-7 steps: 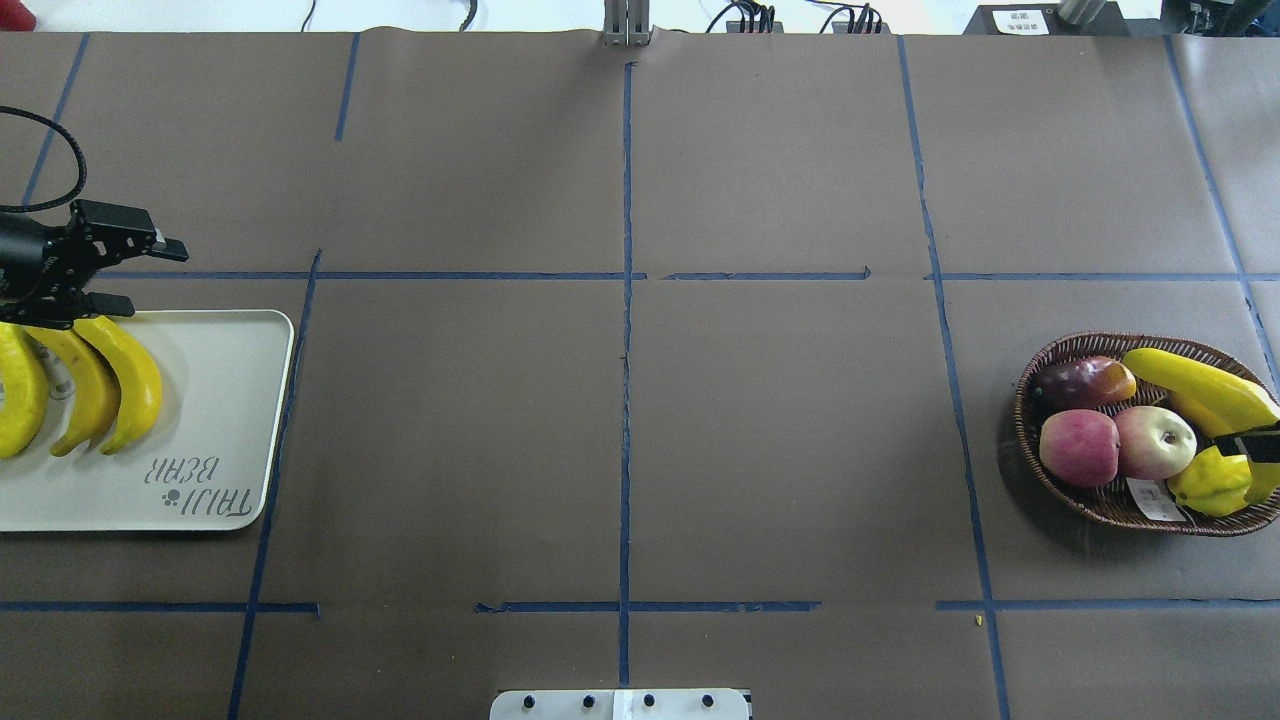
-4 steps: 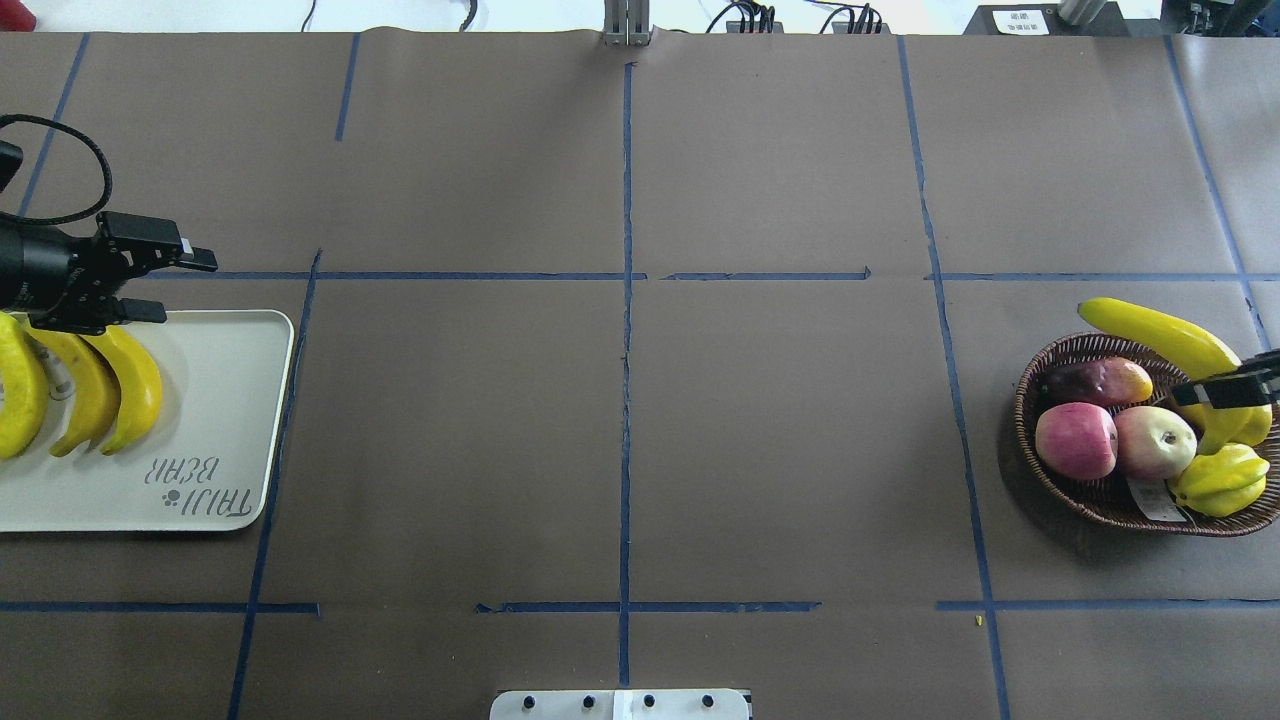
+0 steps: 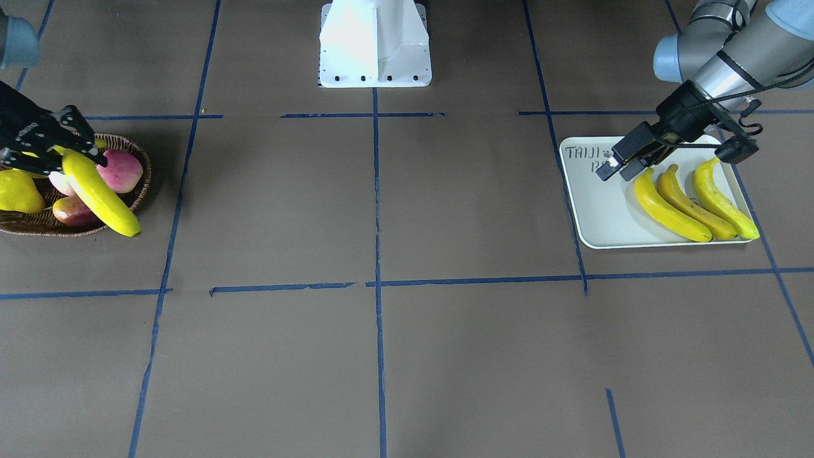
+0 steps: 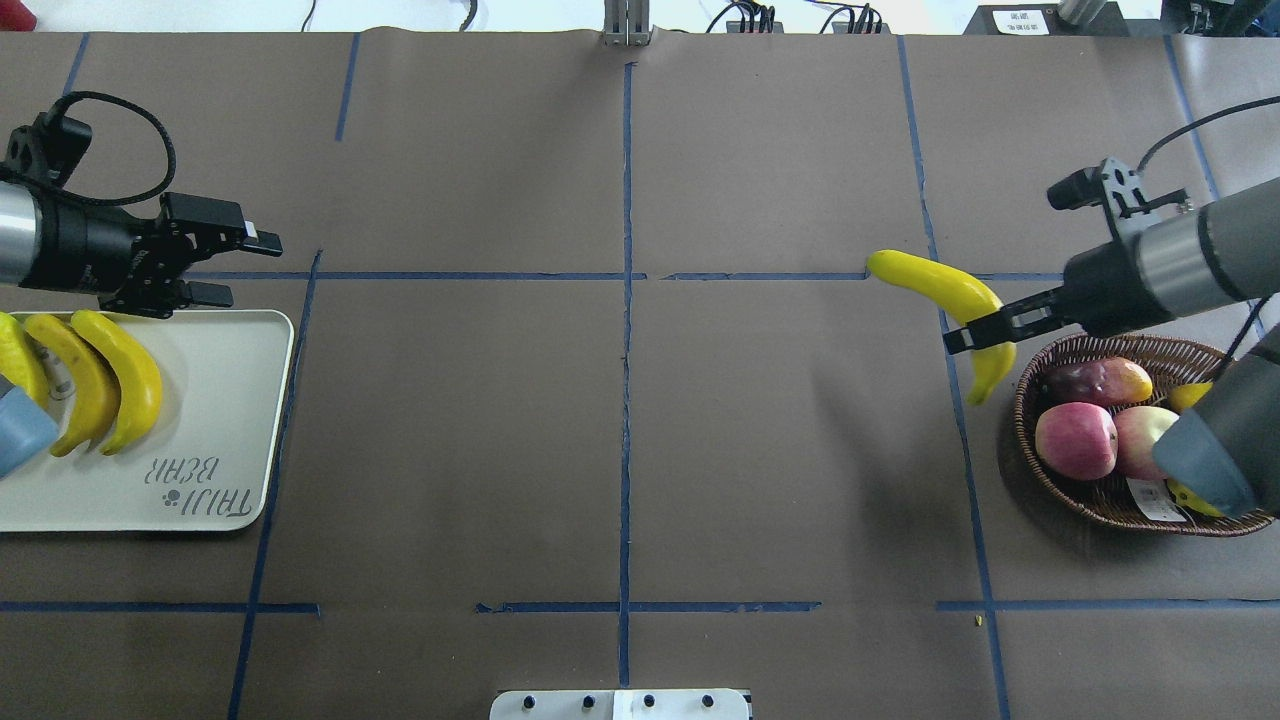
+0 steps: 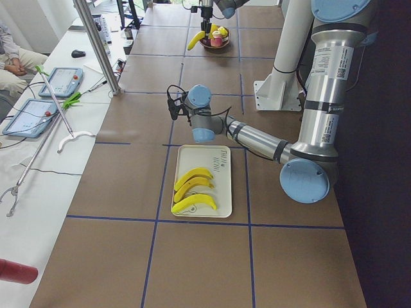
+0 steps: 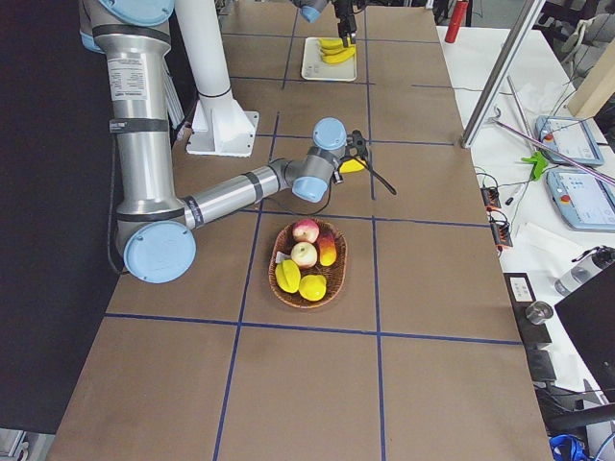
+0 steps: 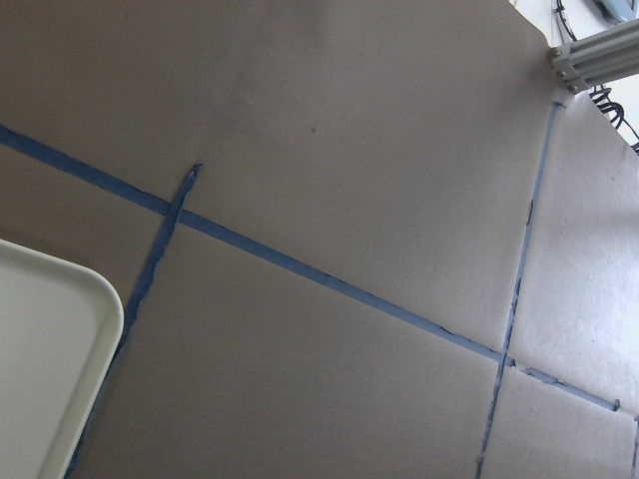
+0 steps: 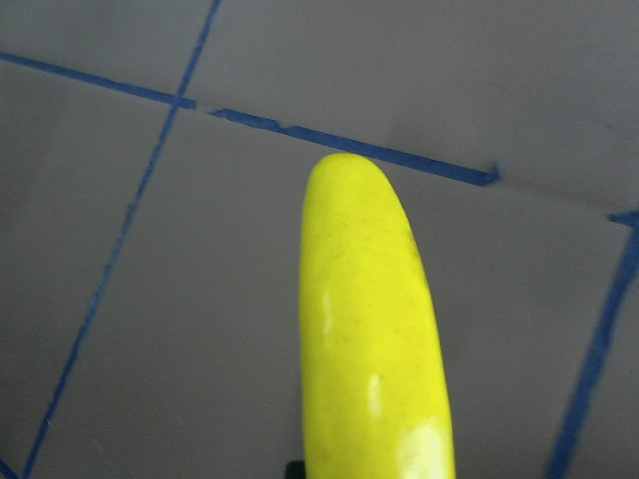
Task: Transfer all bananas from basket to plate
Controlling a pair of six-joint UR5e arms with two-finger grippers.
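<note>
Since the earlier overhead frame, the right gripper [image 4: 978, 330] has lifted the long curved bright-yellow banana [image 4: 930, 283] out of the shallow round brown woven wicker basket [image 4: 1095, 508] and carried it leftward. It now hangs at centre right of the overhead view, over a line of blue tape [image 4: 968, 480] just beside the basket, with the claw clamped across its lower half. The left gripper [image 4: 243, 267] has also shifted rightward and hovers by the upper right corner of the flat off-white rectangular tray [image 4: 220, 400] at the left edge, its jaws apart and empty. Three more yellow bananas [image 4: 120, 380] lie side by side on that tray, so three of four look delivered. The carried one seems the last, as the basket shows only two red apples [image 4: 1075, 440], a purple-red mango [image 4: 1090, 380] and plump yellow-green fruits [image 6: 288, 276]. What remains is the long crossing to the tray. Brown paper [image 4: 780, 450] gridded with blue tape covers the table, and a white mounting base [image 3: 375, 44] stands at top centre of the front view. From the left end, a white bench [image 5: 38, 147] holds tablets [image 5: 61, 80] and cables, with a seated person [image 5: 13, 58] at upper left.
</note>
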